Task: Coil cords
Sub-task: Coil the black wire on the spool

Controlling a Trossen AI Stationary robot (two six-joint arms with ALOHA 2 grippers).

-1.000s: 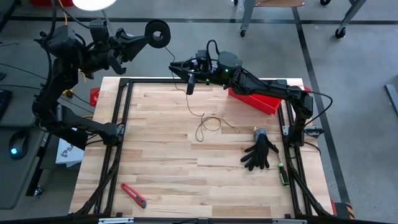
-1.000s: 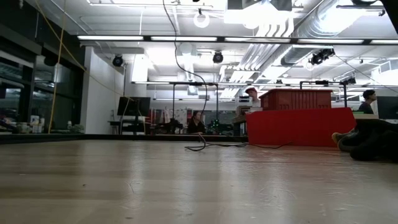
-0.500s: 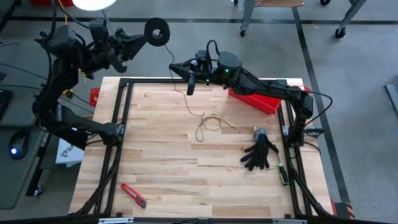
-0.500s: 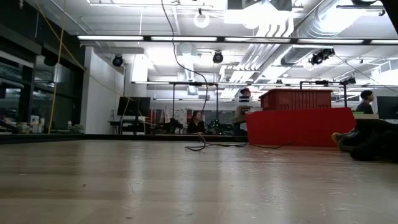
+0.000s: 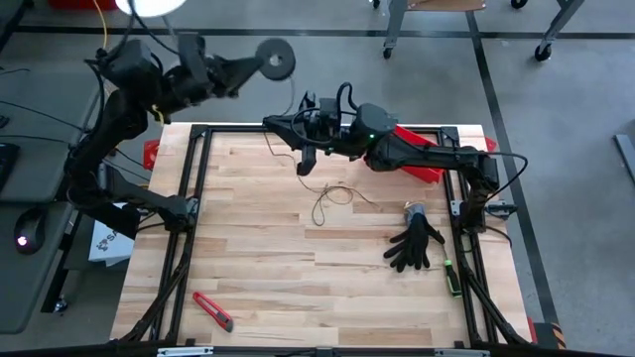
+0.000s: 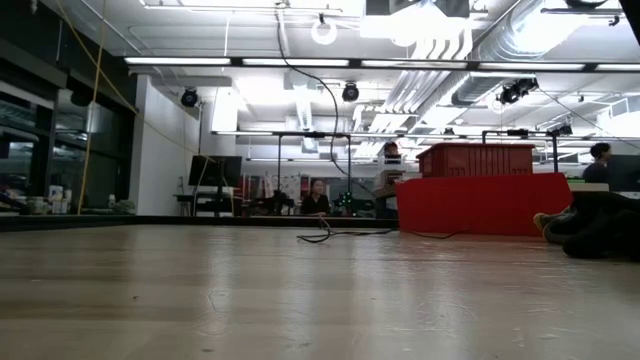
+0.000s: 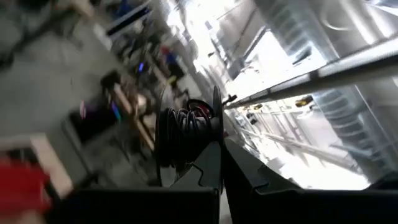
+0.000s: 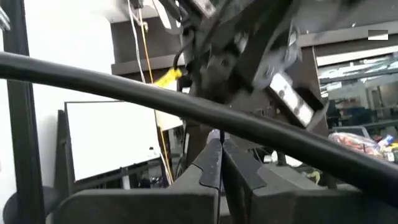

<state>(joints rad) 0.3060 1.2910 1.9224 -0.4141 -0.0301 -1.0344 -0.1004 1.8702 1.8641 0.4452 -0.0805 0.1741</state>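
Observation:
The small black spool (image 5: pixel 275 59) hangs in the air beyond the table's far left corner, with my left gripper (image 5: pixel 260 62) shut on it. In the left wrist view the spool (image 7: pixel 186 134) shows dark cord wound around its core. The thin cord (image 5: pixel 294 159) drops from my right gripper (image 5: pixel 268 124), which is shut above the table's far edge, to loose loops (image 5: pixel 332 198) lying on the wood. In the low view the cord (image 6: pixel 335 110) hangs in a curve down to the table. My left gripper pinches one round flange of the spool at its rim (image 7: pixel 215 127) between its two fingers. The fingers point roughly level toward the table's right side. The spool is lifted clear, its axis about upright. My right gripper pinches the thin cord at its fingertips (image 8: pixel 214 155), pointing toward the table's left and slanting up. The strand itself is too thin to see between the fingers. Below the fingers the cord hangs slack, its lower end looped on the table.
A red bin (image 5: pixel 422 159) stands at the far right, partly under my right arm. A black glove (image 5: pixel 415 246) and a small grey object (image 5: pixel 413 211) lie at the right. A red utility knife (image 5: pixel 213 310) lies near the front left. People show in the room behind.
My left gripper has carried the spool toward the table's right and rolled about its own line. My right gripper has shut, swung a little toward the table's near side and tipped upward. The hanging cord has shifted with it; the loops stay on the table.

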